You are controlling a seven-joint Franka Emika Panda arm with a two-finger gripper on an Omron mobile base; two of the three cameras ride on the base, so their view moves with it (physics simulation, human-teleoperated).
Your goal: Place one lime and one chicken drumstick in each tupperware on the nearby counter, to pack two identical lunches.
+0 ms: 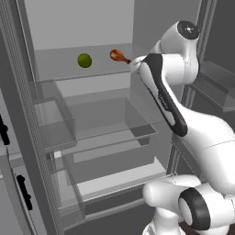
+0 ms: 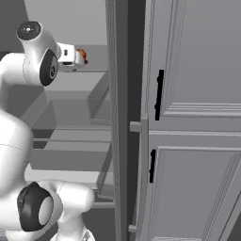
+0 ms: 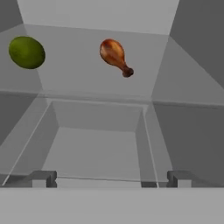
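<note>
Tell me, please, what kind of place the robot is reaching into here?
Most likely an open fridge in a kitchen: grey inner walls with a glass shelf, clear drawers below it, and food on the shelf, a lime and a chicken drumstick. Panelled cabinet doors stand beside it.

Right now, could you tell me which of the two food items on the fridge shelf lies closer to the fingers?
The chicken drumstick, reddish-brown, lies right by the arm's end; the lime sits further left on the same shelf.
</note>
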